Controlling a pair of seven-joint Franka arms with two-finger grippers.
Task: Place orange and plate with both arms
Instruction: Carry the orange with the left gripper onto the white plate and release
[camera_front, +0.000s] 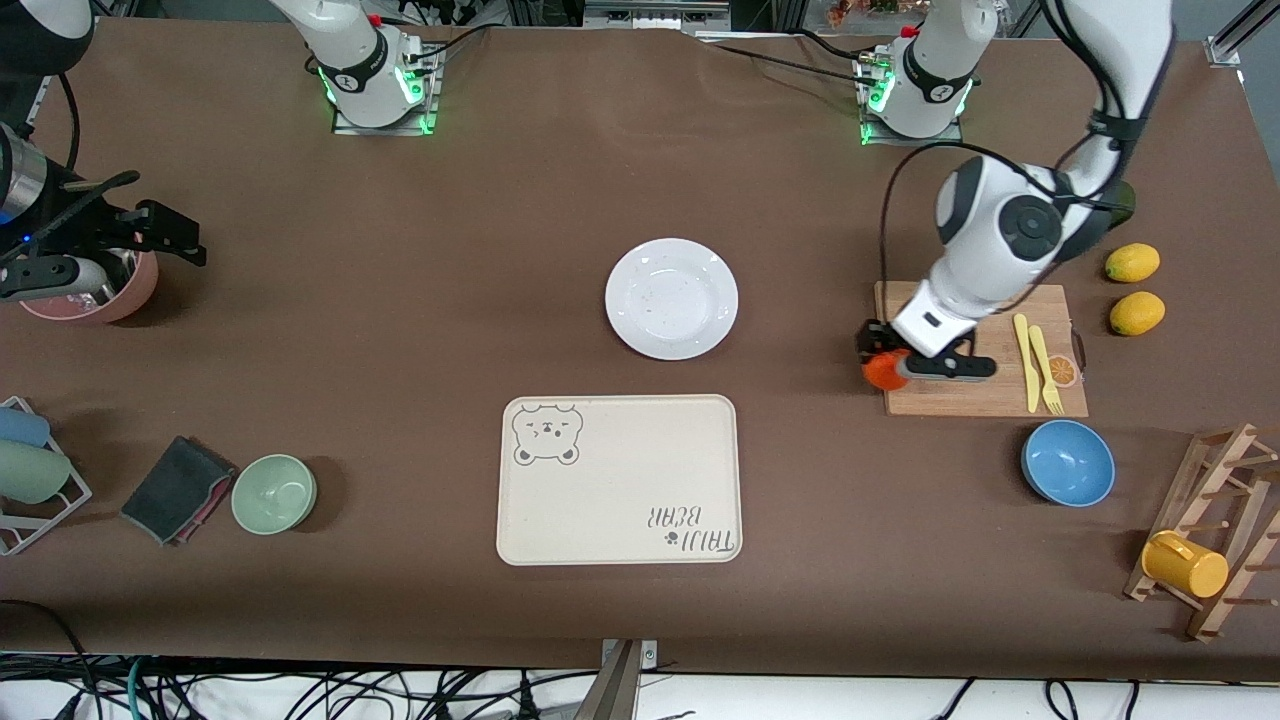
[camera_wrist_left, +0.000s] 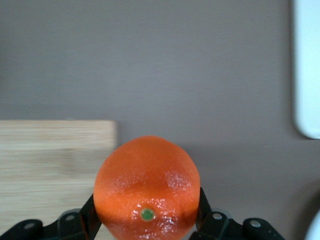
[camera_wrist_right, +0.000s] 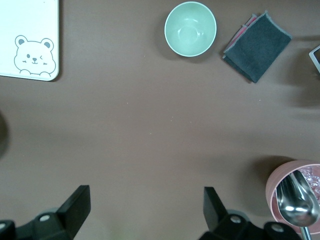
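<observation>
The left gripper (camera_front: 885, 362) is clamped on the orange (camera_front: 882, 371), one finger (camera_wrist_left: 89, 216) on each side of the fruit. It is at the corner of the wooden board (camera_front: 985, 400), on the edge toward the plate (camera_front: 671, 298). The plate lies on the table, well apart from this gripper, toward the right arm's end. The right gripper (camera_wrist_right: 145, 210) waits with fingers spread wide and holds nothing, above bare table next to a pink cup (camera_front: 125, 295).
</observation>
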